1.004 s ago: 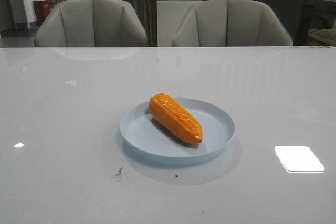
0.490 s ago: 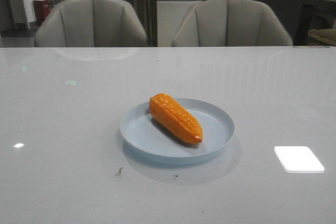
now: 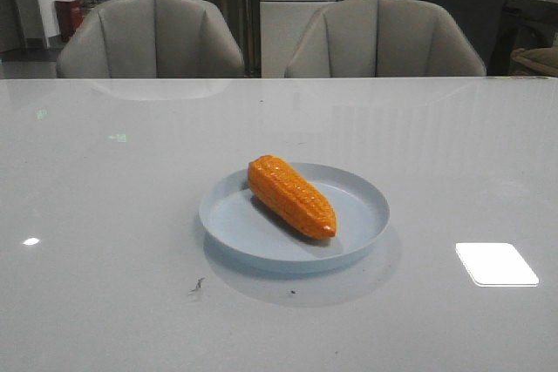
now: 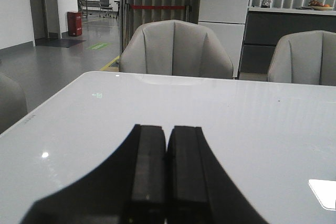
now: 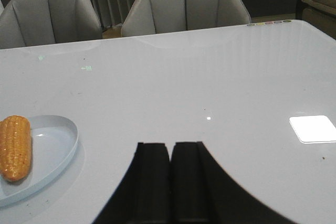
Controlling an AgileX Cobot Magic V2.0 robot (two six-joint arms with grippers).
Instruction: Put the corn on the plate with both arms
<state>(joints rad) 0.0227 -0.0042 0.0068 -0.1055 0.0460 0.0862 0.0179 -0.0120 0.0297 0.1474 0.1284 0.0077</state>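
Centrally on the glossy white table (image 3: 105, 215) sat the pale blue plate (image 3: 366, 202), and the orange corn (image 3: 290, 195) lay inside it. The cob rested diagonally across the plate's floor, blunt end toward the far-left part of the rim, tapered tip toward the near side, stopping short of the rim. Its bumpy kernel rows caught the light. No arm touched corn or plate; neither arm appeared in the front view.

Left gripper (image 4: 167, 174): black fingers pressed together, pads meeting along a thin seam, nothing between them. It was held above bare table, with the plate out of its camera's sight.

Right gripper (image 5: 170, 182): fingers likewise closed flat against each other, empty. It was held over the table well apart from the plate, which showed at the edge of that wrist view with the corn lying in it.

Beyond the plate, two grey chairs (image 3: 153, 37) stood at the table's far edge. A bright rectangular light reflection (image 3: 496, 264) lay on the tabletop, near side, right of the plate.
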